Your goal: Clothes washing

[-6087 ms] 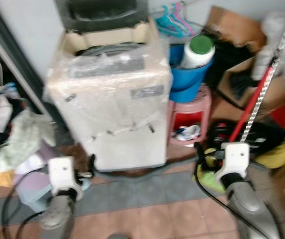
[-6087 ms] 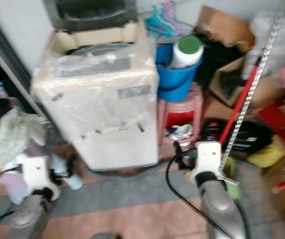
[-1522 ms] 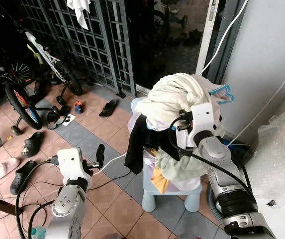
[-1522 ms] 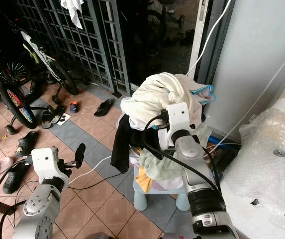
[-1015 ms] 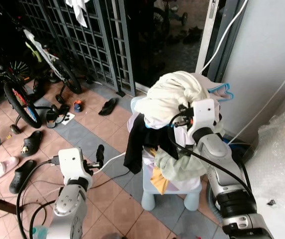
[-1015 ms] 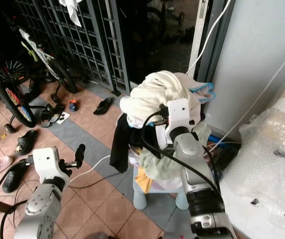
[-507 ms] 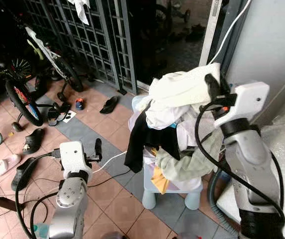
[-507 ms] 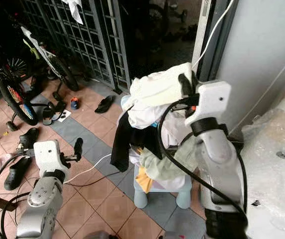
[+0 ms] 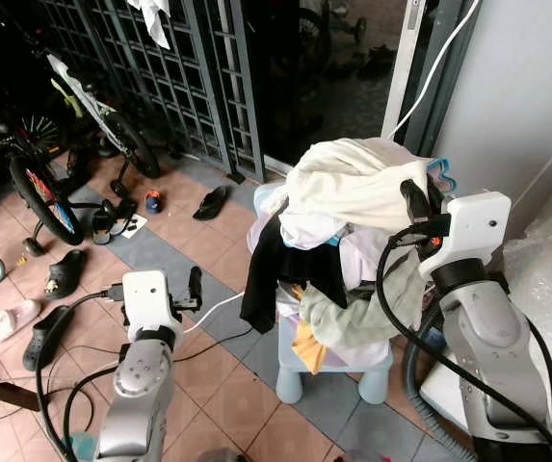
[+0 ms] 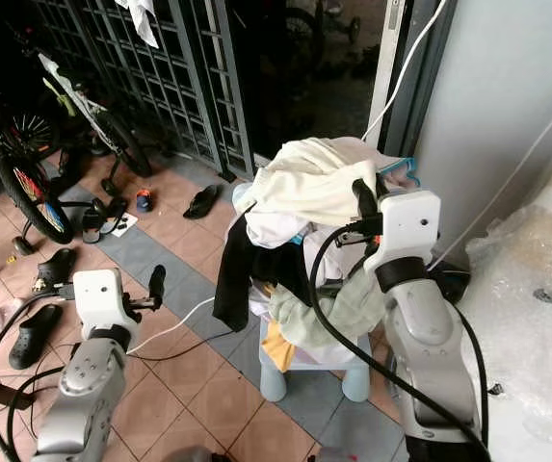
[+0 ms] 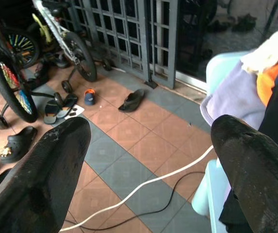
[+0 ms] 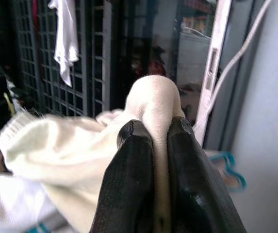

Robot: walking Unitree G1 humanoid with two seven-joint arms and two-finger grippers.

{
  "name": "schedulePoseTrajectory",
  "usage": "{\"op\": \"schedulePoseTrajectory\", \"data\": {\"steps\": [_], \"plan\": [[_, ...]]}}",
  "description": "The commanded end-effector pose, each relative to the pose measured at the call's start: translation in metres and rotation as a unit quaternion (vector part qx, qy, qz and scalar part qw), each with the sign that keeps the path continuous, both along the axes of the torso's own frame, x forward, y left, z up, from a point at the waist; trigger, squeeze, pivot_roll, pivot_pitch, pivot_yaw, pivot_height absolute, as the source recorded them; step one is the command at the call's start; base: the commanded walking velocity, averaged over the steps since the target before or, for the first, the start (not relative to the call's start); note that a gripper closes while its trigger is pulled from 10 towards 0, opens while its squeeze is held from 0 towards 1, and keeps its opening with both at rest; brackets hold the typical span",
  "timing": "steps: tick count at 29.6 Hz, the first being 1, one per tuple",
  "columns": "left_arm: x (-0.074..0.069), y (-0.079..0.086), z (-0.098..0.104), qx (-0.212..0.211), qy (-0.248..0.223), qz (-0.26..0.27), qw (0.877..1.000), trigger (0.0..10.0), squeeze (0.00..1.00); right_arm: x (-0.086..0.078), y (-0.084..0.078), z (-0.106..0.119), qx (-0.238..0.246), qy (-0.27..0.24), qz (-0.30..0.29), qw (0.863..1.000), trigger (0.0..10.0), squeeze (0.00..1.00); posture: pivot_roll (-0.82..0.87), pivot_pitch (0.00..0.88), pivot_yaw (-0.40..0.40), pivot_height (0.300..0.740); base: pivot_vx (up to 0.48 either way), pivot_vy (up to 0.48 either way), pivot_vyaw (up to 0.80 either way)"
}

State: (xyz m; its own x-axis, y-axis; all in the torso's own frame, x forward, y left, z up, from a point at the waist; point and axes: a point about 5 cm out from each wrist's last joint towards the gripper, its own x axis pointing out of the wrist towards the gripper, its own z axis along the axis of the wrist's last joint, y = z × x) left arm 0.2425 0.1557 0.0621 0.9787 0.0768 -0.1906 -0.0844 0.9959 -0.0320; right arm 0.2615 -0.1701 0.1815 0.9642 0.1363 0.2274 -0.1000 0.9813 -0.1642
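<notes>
While the left gripper (image 11: 148, 160) hangs low over the tiled floor (image 9: 198, 366), its fingers (image 11: 41, 174) stand wide apart with nothing between them; the left wrist view looks past them at a white cable (image 11: 143, 187) running across the tiles and the edge of the stool.

Right gripper (image 12: 153, 141) is raised at the top of the laundry pile, fingers (image 12: 131, 165) pinched tight on a fold of the cream garment (image 9: 353, 188). Cloth bulges out above the fingertips in the right wrist view. The garment is lifted a bit at the grip but the rest of it drapes over the pile.

Pile sits on a pale blue plastic stool (image 9: 333, 371), just in front of the robot, between the two arms. Under the cream piece: a black garment (image 9: 266, 274) hanging down the stool's left side, a pale green cloth (image 9: 362, 313) on the right, an orange bit (image 9: 304, 342) low in the middle. A blue hanger (image 9: 441, 173) pokes out behind the right gripper.

Plastic-wrapped washing machine (image 10: 536, 318) is at the right edge, close beside the stool.

Farther left: sandals and shoes (image 9: 64, 274) scattered on the floor, a bicycle (image 9: 44, 192) leaning near the metal grille gate (image 9: 208, 77). White cloth (image 9: 155, 19) hangs on the gate at the top. Grey wall (image 9: 526, 96) behind the pile on the right.
</notes>
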Motion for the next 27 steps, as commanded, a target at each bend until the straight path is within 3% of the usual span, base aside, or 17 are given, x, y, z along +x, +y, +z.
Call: {"op": "schedulePoseTrajectory", "data": {"steps": [1,4,10,18,27], "plan": [[-0.001,0.006,-0.001,0.006,0.004,0.009,1.0,10.0,0.0,0.001,0.002,-0.001,0.0,0.005,0.001,1.0,10.0,0.0,-0.07,0.0,0.112,0.74,-0.292,0.0,-0.79],[-0.001,0.006,-0.002,0.006,0.005,0.01,1.0,10.0,0.0,0.002,0.001,-0.001,0.0,0.004,-0.002,1.0,10.0,0.0,-0.07,0.0,0.112,0.74,-0.299,0.0,-0.79],[-0.001,0.006,-0.002,0.005,0.005,0.009,1.0,10.0,0.0,0.002,0.004,-0.003,0.0,0.006,-0.001,1.0,10.0,0.0,-0.07,0.0,0.113,0.74,-0.3,0.0,0.0],[0.001,0.008,0.004,-0.011,-0.014,0.006,1.0,10.0,0.0,0.006,0.009,-0.007,0.001,0.012,0.001,1.0,10.0,0.0,-0.05,0.0,0.098,0.74,0.0,0.0,0.0],[0.002,0.006,0.003,-0.022,-0.018,-0.01,1.0,10.0,0.0,0.01,0.01,-0.005,-0.002,0.005,-0.004,1.0,10.0,0.0,-0.08,0.0,0.114,0.74,0.028,-0.066,-0.7]]}}
